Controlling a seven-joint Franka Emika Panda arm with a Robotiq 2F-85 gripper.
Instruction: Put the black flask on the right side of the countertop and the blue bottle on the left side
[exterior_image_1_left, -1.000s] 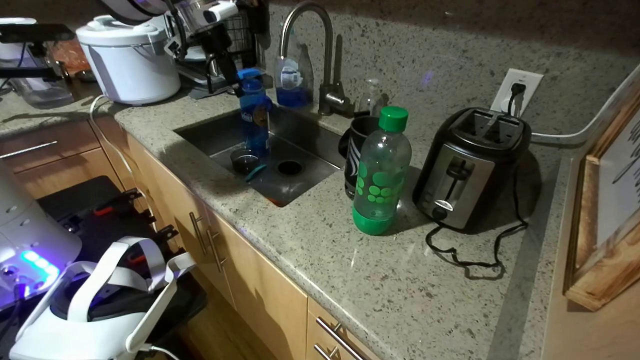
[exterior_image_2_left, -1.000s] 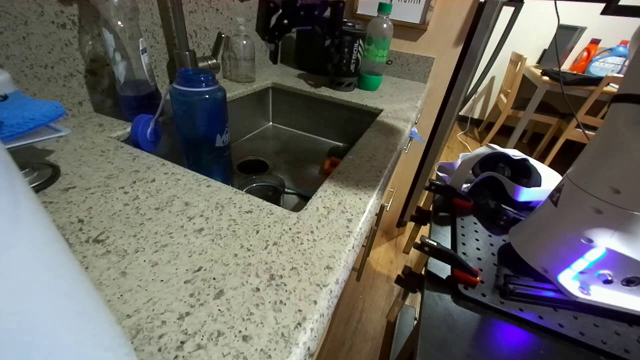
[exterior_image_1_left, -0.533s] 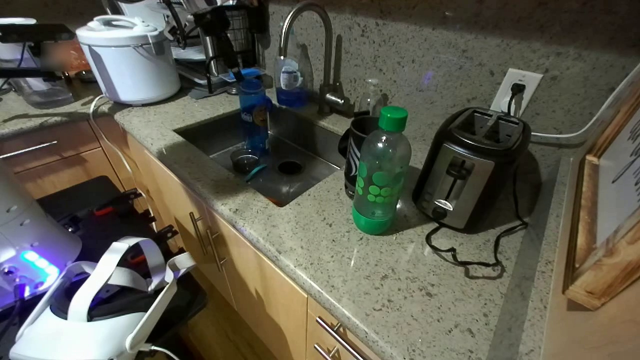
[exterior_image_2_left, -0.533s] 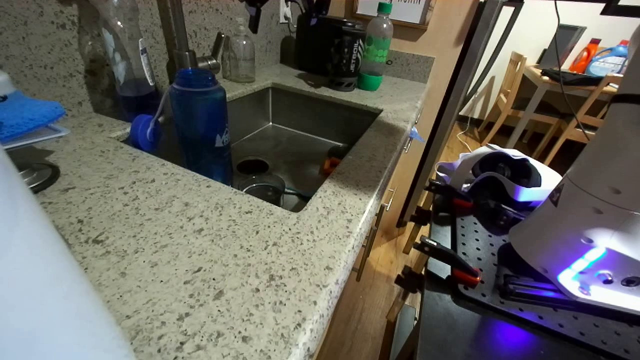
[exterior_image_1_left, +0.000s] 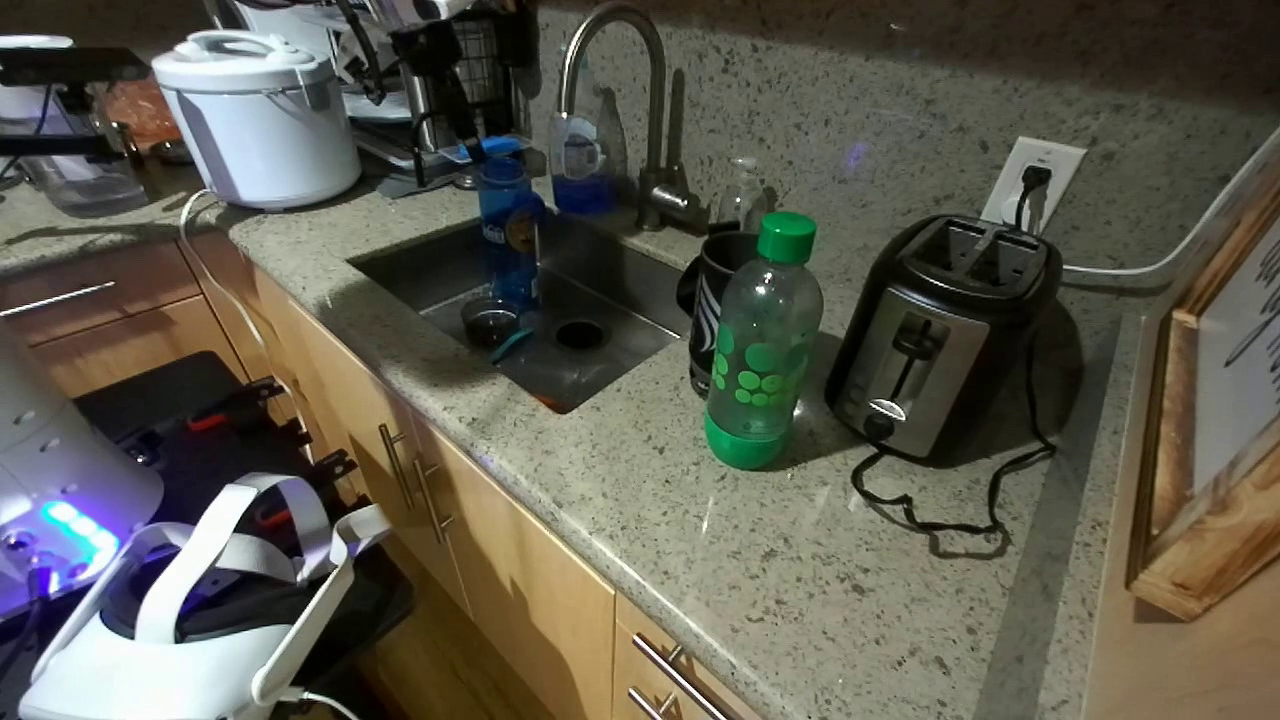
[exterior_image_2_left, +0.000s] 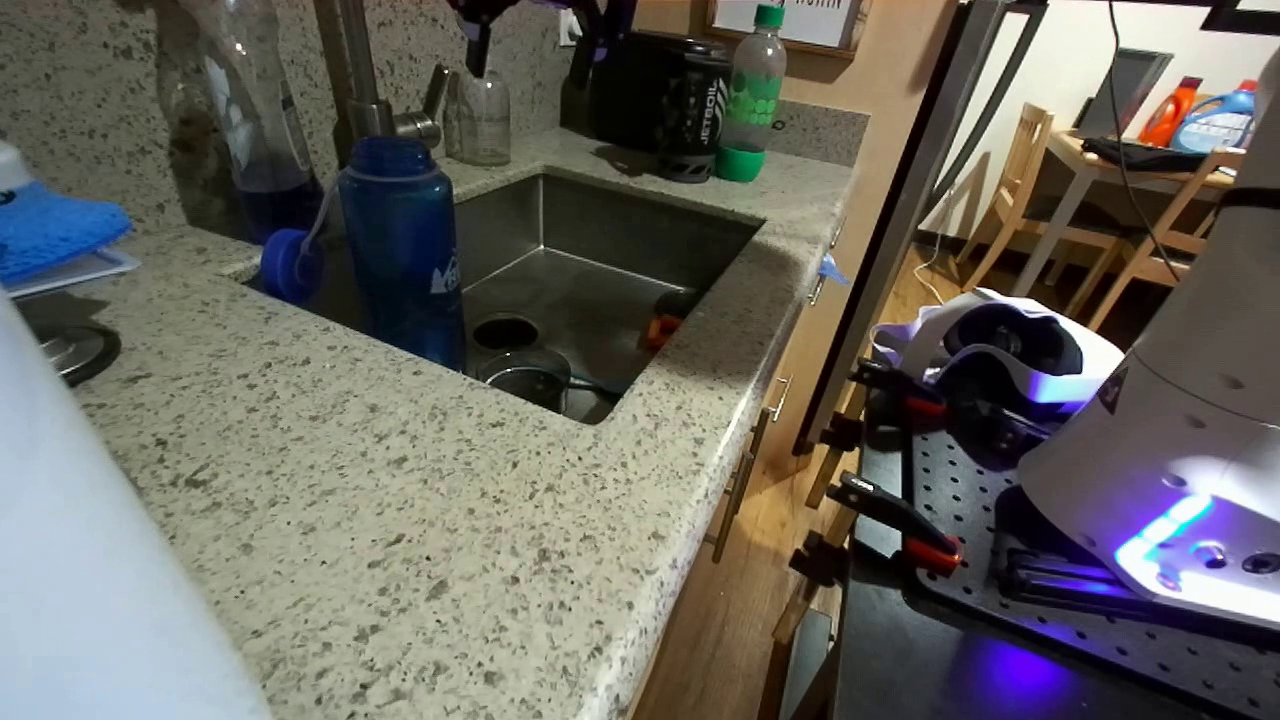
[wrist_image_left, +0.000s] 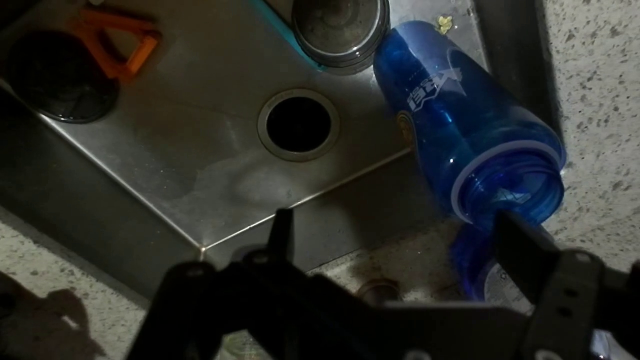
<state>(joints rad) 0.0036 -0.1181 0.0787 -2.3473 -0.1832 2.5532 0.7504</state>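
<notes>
Our pincer (wrist_image_left: 394, 215) is spread wide above the sink (wrist_image_left: 220, 150), its two fingers (wrist_image_left: 522, 252) well apart and with nothing in their hold. In the wrist view one of them overlaps the mouth of the blue bottle (wrist_image_left: 465, 115); whether they touch, we cannot tell. The blue bottle stands inside the sink, below that finger, its mouth open and its blue cap (exterior_image_2_left: 292, 265) hanging tethered beside it. Farther from the pincer, we find a glass jar (wrist_image_left: 342, 30) in the sink near the bottle's base, a teal strip (wrist_image_left: 287, 32) alongside. Toward the other finger's side, the sink also holds an orange piece (wrist_image_left: 145, 55) and a dark round object (wrist_image_left: 62, 75). Near the pincer, on the countertop (exterior_image_1_left: 600, 480), a soap bottle (exterior_image_1_left: 590, 150) holds blue liquid (exterior_image_1_left: 585, 195) at its bottom. In both exterior views the black flask (exterior_image_2_left: 692, 120) stands upright on the countertop beside the green bottle (exterior_image_2_left: 752, 95), apart from the pincer; we cannot see into it.
</notes>
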